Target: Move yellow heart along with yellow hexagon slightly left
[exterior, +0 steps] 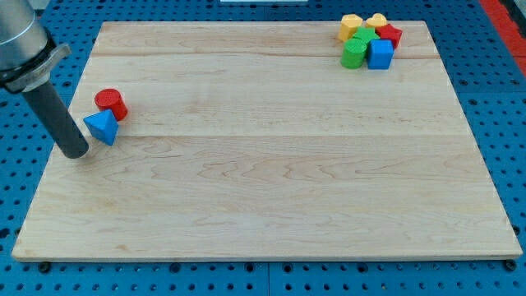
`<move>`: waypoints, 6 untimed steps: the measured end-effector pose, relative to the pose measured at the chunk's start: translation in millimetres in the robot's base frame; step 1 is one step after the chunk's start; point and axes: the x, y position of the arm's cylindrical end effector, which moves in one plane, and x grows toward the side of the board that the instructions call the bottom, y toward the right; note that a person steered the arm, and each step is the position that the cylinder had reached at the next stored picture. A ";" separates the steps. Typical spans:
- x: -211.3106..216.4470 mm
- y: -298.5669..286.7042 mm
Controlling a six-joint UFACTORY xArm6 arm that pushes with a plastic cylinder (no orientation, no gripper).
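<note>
Resting at the view's left edge of the pale, grained wooden counter (263,164), my tip (76,154), the end of a smooth dark rod with no jaws to part or close, sits just beside a blue triangular block (102,127). A red cylinder (110,103) touches that block from above. Far right, a tight cluster: yellow hexagon (351,26), yellow heart (376,20), two green blocks (356,49) of unclear shape, probably a red star (389,34), and a blue cube (380,54).

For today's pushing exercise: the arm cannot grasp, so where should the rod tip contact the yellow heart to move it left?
Press its right face, coming from the view's right. The yellow heart has the yellow hexagon at its left. My tip is far off, beside the blue triangle.
</note>
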 end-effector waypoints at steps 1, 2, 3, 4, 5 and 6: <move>-18.4 0.4; -32.6 0.4; -32.9 0.4; -10.4 0.4; 18.3 24.8; 19.0 125.2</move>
